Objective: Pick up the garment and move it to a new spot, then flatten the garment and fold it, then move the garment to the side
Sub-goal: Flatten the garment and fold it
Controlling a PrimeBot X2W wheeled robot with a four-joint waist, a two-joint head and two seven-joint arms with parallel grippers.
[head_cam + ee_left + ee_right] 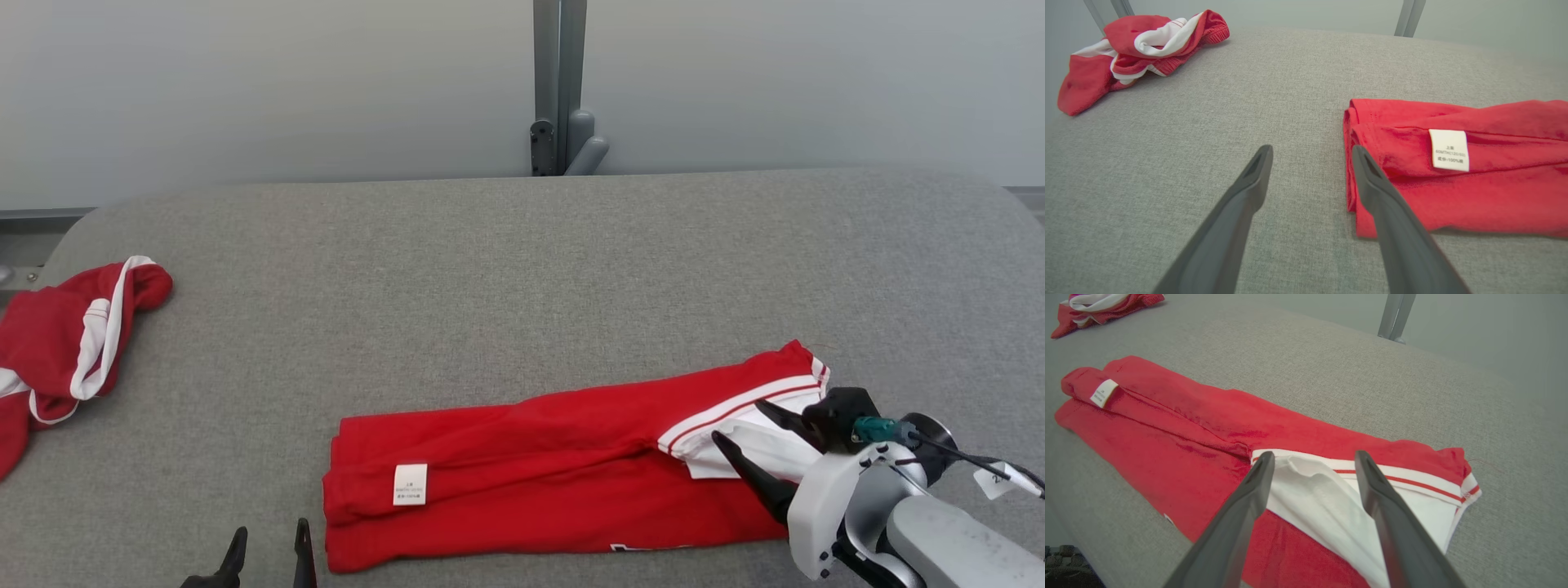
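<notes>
A red garment (555, 457) with white trim lies folded in a long strip near the table's front edge, a white label (410, 483) on its left part. My right gripper (747, 425) hovers open over its white right end (1314, 494), holding nothing. My left gripper (269, 543) stands open just left of the garment's left edge (1349, 163), apart from the cloth. The garment (1453, 171) and its label (1448, 149) show at the right of the left wrist view. Between the right fingers (1249, 498) lies the white panel.
A second red and white garment (65, 343) lies crumpled at the table's left edge, also (1139, 45) at the top left of the left wrist view. The grey padded table (522, 269) stretches back to a pale wall with a grey post (559, 82).
</notes>
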